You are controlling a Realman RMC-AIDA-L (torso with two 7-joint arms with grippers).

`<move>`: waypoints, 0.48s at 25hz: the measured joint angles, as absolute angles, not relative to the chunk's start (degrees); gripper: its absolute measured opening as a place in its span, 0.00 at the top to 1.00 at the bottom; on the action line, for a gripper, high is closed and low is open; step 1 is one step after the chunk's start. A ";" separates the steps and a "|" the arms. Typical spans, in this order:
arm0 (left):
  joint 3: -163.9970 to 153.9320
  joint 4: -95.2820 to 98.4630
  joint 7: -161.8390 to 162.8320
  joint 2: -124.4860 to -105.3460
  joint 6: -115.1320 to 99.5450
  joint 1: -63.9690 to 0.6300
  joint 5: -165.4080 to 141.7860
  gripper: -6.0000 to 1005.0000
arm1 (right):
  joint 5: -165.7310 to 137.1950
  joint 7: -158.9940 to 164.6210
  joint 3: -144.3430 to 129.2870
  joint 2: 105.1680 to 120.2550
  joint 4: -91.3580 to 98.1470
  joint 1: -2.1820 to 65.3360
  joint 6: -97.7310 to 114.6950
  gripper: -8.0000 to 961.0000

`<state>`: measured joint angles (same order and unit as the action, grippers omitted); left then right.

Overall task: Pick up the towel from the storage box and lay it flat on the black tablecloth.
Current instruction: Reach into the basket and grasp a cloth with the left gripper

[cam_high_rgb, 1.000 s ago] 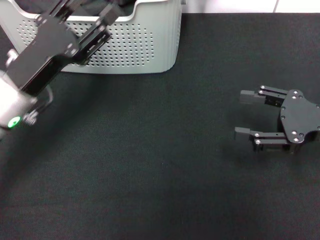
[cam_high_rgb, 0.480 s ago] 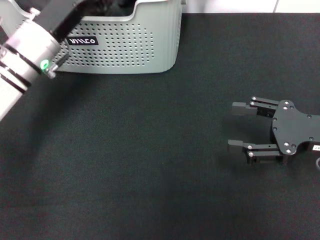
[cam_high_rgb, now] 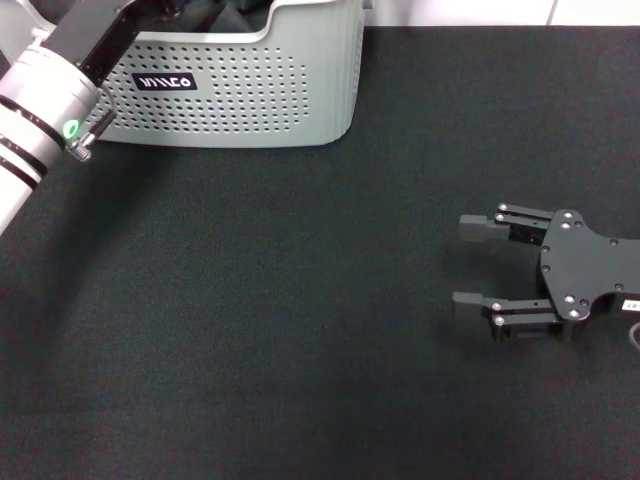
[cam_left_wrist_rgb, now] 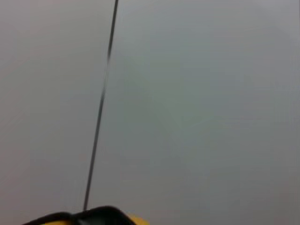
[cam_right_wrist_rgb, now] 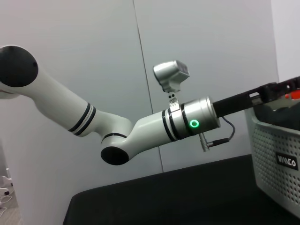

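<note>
The light grey perforated storage box [cam_high_rgb: 255,95] stands at the far left of the black tablecloth [cam_high_rgb: 300,330]. My left arm [cam_high_rgb: 55,95] reaches over the box's left rim and its gripper end is above the box, hidden from the head view. The right wrist view shows the same arm stretched to the storage box [cam_right_wrist_rgb: 276,159], with the left gripper [cam_right_wrist_rgb: 276,93] above the rim. A yellow sliver with a dark edge, the towel [cam_left_wrist_rgb: 135,220], shows only in the left wrist view. My right gripper [cam_high_rgb: 463,262] hovers open and empty above the cloth at the right.
A grey panelled wall [cam_right_wrist_rgb: 197,51] stands behind the table. The tablecloth's far edge [cam_high_rgb: 480,27] runs just behind the box. Bare black cloth stretches between the box and the right gripper.
My left arm has swung from across the box's front wall to its left side and reached farther over the box, uncovering the black label. The right gripper has slid slightly leftward and nearer, still open.
</note>
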<state>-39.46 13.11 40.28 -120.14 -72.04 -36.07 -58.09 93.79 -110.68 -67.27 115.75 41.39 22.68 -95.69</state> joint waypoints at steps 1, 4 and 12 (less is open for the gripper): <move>-39.51 13.09 40.27 -120.15 -71.55 -36.10 -58.07 0.38 | 93.80 -110.71 -67.54 115.75 41.40 22.74 -95.71 0.11; -39.71 13.04 40.26 -120.24 -70.45 -36.44 -58.06 0.38 | 93.78 -110.74 -68.13 115.75 41.62 22.78 -95.76 0.11; -40.04 12.20 40.25 -120.29 -68.41 -38.06 -58.44 0.38 | 93.78 -110.74 -68.38 115.75 41.59 22.57 -96.10 0.11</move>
